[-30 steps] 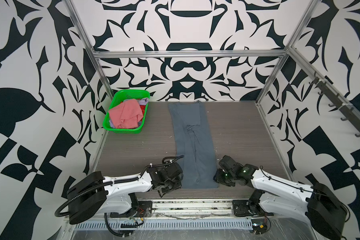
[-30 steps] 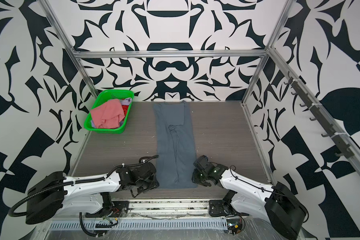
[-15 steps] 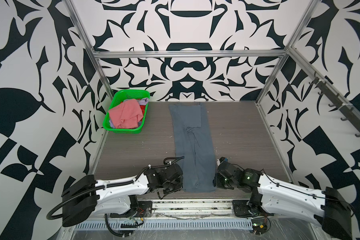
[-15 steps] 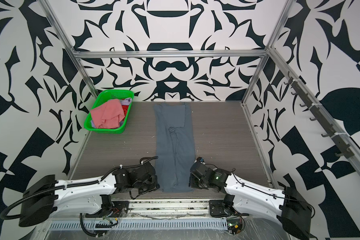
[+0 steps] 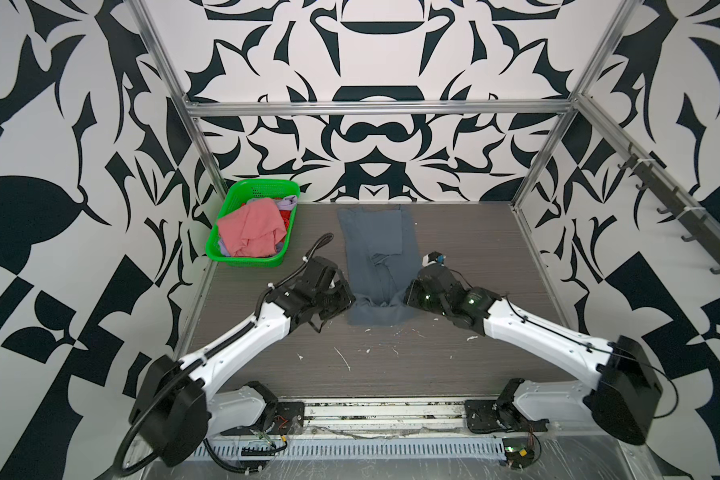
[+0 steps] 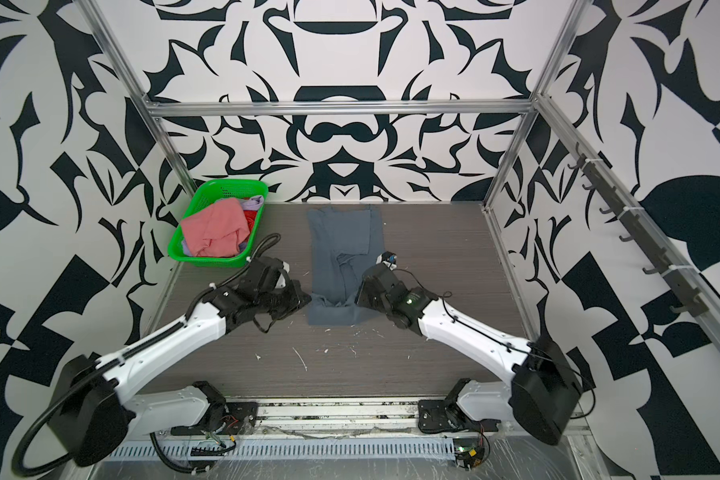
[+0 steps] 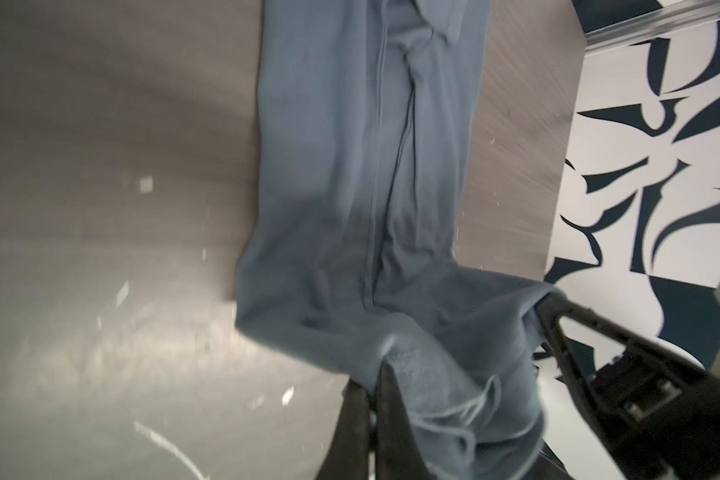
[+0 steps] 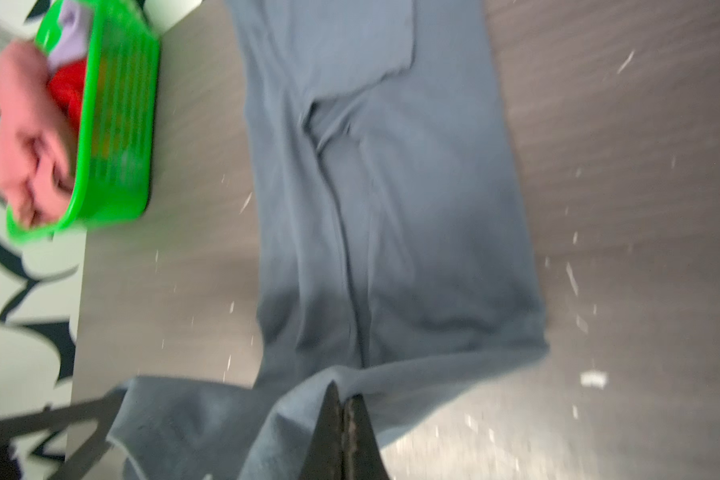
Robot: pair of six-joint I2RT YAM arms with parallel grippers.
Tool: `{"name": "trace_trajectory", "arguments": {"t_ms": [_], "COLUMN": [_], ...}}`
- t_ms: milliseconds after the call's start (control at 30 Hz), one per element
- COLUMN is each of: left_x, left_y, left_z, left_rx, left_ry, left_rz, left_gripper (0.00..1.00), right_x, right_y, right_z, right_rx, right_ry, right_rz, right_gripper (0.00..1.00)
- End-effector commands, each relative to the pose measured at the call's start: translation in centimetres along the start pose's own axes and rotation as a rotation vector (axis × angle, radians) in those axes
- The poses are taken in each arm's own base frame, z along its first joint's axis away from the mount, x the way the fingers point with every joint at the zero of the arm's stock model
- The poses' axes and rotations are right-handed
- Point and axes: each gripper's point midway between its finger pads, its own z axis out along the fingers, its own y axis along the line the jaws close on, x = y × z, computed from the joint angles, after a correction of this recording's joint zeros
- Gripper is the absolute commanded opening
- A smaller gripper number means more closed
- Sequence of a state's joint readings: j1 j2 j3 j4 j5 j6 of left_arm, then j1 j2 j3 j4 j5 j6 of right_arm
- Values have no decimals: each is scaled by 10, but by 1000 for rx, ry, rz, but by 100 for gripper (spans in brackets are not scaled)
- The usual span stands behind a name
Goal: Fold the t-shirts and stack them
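Note:
A slate blue-grey t-shirt (image 5: 375,232) (image 6: 341,232) lies as a long narrow strip down the middle of the table, seen in both top views. Its near end is lifted off the table and doubled back over the strip. My left gripper (image 5: 352,302) (image 6: 308,300) (image 7: 377,370) is shut on the left corner of that hem. At the right corner my right gripper (image 5: 408,293) (image 6: 358,297) (image 8: 344,395) is shut on the cloth too. In each wrist view the t-shirt (image 7: 350,166) (image 8: 391,208) stretches away from the jaws. A salmon pink t-shirt (image 5: 250,226) tops the basket pile, over lavender (image 5: 287,203) and red (image 5: 285,216) ones.
A green basket (image 5: 246,261) (image 6: 208,261) (image 8: 117,124) stands at the back left by the wall. White flecks dot the near tabletop (image 5: 350,365). Metal frame posts (image 5: 537,158) edge the table at the back and sides.
Both grippers shut on the near hem at the table's front edge, then raised it and carried it towards the back. The hem now hangs over the strip's middle.

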State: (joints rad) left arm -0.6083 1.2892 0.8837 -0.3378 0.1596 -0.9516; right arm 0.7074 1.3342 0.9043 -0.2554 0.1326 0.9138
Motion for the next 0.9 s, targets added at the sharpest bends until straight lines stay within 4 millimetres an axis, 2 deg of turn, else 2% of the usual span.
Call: {"name": "trace_trajectory", "arguments": {"t_ms": [0, 200, 333, 433, 467, 500, 533, 600, 667, 767, 867], "left_x": [-32, -80, -107, -129, -136, -144, -153, -165, -177, -190, -192], "left_y": [-13, -5, 6, 7, 7, 8, 8, 6, 7, 10, 10], "left_z": [16, 54, 73, 83, 87, 90, 91, 92, 89, 78, 65], "left_rx": [34, 57, 59, 120, 134, 146, 157, 172, 167, 161, 147], "left_ry": [-10, 6, 2, 7, 7, -1, -4, -10, -40, -70, -99], "left_rz": [111, 62, 25, -3, -10, -18, -29, -36, -36, -48, -34], "left_gripper": [0, 0, 0, 0, 2, 13, 27, 42, 46, 49, 51], "right_x": [-45, -75, -96, -112, -118, -125, -133, -148, -161, -175, -169], "right_y": [16, 0, -15, -25, -27, -29, -30, -33, -36, -35, -37], "right_z": [13, 66, 94, 111, 114, 117, 118, 117, 111, 99, 92], "right_rx": [-57, -26, -8, -10, -20, -30, -49, -70, -88, -124, -112], "right_ry": [-71, -21, -32, -42, -58, -68, -83, -121, -155, -182, -156], "right_rz": [-10, 49, 101, 146, 157, 176, 190, 215, 235, 248, 223], "right_gripper": [0, 0, 0, 0, 1, 9, 23, 39, 50, 51, 51]}}
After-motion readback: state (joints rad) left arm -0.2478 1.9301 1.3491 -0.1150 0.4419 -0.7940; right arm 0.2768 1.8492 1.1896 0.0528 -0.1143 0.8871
